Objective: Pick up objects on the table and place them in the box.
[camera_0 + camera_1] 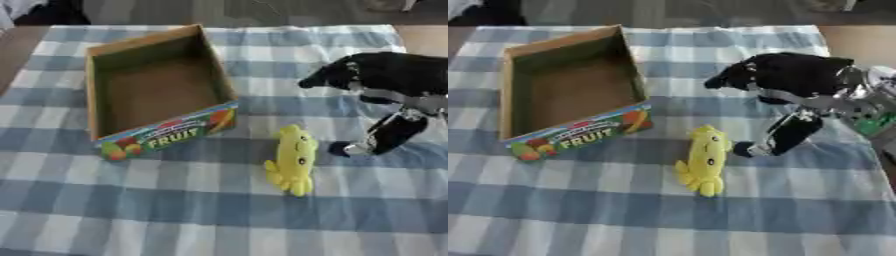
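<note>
While its wrist is cut off, the right hand [785,87] hangs open beside the yellow toy [703,161].

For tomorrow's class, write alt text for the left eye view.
A yellow soft toy lies on a blue checked tablecloth, with the robot's black right hand open just right of it. To the left stands an empty cardboard fruit box.

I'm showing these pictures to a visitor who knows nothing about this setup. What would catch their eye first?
Probably the yellow plush toy, bright against the blue checked tablecloth near the middle. Next, the black right hand just right of it, open, and the empty cardboard box marked FRUIT at upper left.
</note>
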Motion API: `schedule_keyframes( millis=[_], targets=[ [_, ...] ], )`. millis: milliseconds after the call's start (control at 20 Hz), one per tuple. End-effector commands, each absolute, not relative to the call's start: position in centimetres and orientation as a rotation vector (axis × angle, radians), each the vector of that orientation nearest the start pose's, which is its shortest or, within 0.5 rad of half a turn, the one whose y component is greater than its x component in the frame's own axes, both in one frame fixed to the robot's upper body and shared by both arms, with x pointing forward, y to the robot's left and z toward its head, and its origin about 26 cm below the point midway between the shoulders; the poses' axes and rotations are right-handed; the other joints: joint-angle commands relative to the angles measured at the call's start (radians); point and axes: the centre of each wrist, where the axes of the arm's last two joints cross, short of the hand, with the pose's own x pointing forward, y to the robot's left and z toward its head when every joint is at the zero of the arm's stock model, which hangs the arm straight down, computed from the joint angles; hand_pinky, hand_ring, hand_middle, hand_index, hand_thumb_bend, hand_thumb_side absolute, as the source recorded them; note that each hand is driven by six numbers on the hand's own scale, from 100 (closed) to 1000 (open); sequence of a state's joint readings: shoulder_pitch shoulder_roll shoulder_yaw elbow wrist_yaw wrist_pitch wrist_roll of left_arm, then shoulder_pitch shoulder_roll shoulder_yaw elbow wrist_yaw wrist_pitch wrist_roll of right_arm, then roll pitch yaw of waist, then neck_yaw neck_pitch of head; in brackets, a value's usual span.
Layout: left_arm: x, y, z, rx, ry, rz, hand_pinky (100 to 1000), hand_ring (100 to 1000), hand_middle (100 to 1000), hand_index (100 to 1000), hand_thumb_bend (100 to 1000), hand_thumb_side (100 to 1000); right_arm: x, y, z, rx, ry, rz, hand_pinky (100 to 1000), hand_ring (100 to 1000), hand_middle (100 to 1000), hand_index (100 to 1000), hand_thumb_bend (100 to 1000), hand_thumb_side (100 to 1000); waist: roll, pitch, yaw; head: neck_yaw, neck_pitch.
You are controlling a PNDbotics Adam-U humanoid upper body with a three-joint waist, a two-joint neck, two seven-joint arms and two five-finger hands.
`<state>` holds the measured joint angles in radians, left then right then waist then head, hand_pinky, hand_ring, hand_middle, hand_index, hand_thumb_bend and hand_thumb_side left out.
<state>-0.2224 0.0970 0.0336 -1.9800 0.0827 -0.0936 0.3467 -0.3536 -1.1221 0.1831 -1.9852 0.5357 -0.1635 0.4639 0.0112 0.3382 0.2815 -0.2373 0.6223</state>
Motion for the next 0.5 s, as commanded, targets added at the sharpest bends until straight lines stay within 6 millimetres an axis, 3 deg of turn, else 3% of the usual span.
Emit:
schedule_keyframes(
  millis=[50, 300, 500],
  targets=[
    [29.33, 24.05, 16.73, 0.106, -2.295, 0.304, 636, 668, 654, 877, 100, 696, 28.5, -31.63, 28.18, -0.992, -1.375, 2.035, 884, 858, 844, 1000, 426, 346, 0.0, -0.015, 0.003, -0.004, -0.01],
    [29.34, 24.02, 16.77, 0.103, -2.296, 0.302, 636, 668, 654, 877, 100, 695, 28.51, -31.38, 27.4, -0.93, -1.282, 2.09, 891, 865, 852, 1000, 411, 318, 0.0, -0.013, 0.008, -0.004, -0.011],
    [29.35, 23.98, 16.78, 0.1, -2.297, 0.3, 636, 668, 655, 876, 100, 694, 28.52, -31.27, 27.28, -0.943, -1.231, 2.129, 886, 860, 847, 1000, 455, 307, -0.001, -0.012, 0.008, -0.004, -0.011]
  ],
)
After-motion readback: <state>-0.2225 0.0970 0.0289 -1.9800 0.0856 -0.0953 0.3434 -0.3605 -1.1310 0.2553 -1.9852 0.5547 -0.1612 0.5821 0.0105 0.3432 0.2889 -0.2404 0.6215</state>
